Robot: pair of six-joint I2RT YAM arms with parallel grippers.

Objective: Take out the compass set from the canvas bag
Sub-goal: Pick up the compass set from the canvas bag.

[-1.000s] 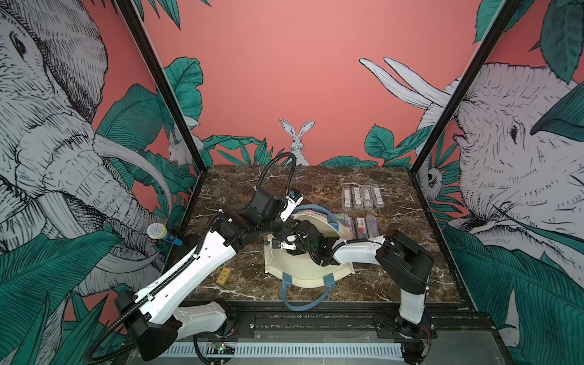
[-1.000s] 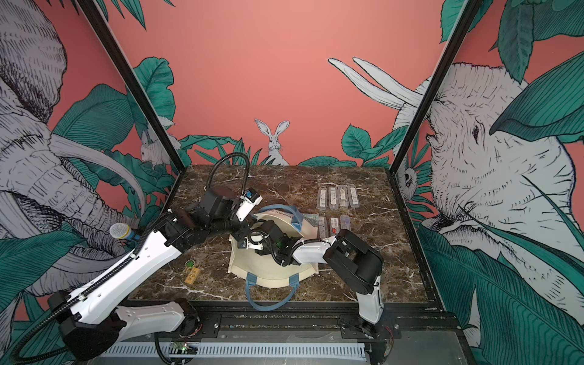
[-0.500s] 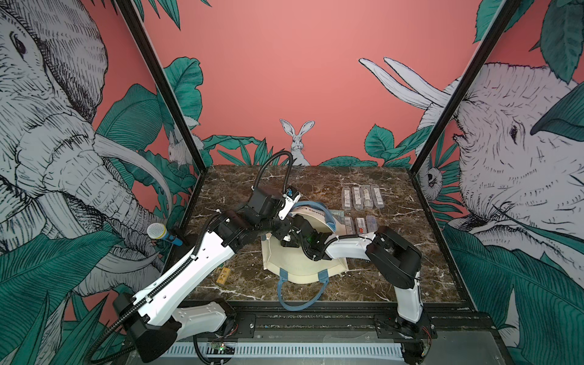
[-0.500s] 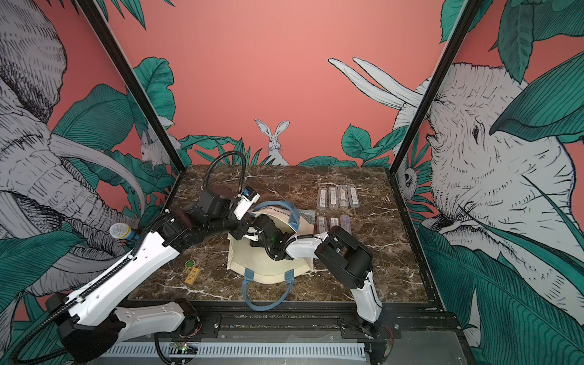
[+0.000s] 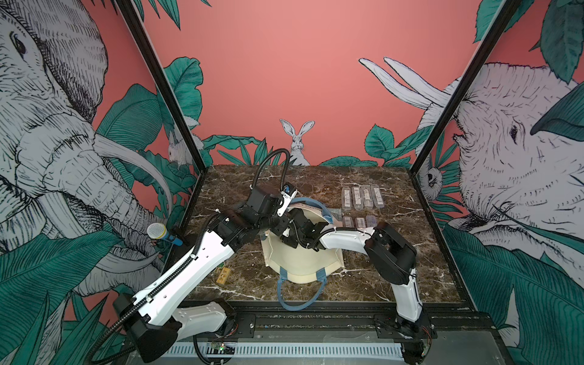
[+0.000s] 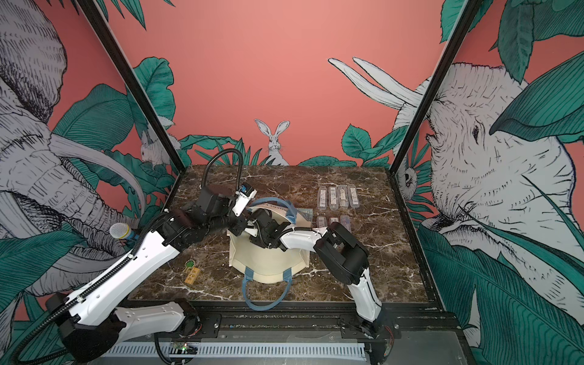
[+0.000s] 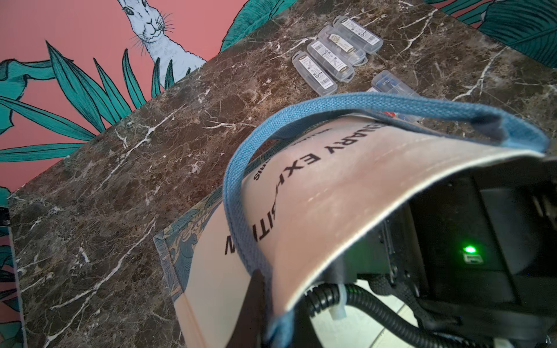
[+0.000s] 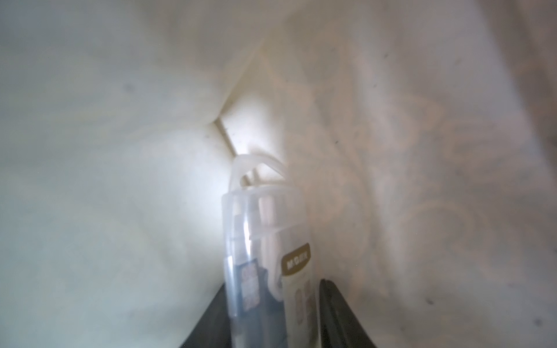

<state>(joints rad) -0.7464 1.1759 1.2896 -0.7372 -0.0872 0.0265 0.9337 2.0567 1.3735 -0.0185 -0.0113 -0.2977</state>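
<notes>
Straddling the clear plastic compass case [image 8: 265, 241], the right end effector [image 8: 274, 284] risked dropping it; whether it gripped, I couldn't tell.

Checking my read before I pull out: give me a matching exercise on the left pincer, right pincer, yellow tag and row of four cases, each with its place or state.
Things:
1. left pincer
2. right pincer
3. tag
4. row of four cases

Places or states:
a. on the table, beyond the bag to the right
b. inside the bag, closed on a clear case
c. on the table, front left of the bag
d. shut on the bag's lifted top side

Pairs: 1-d, 2-b, 3-c, 4-a
</notes>
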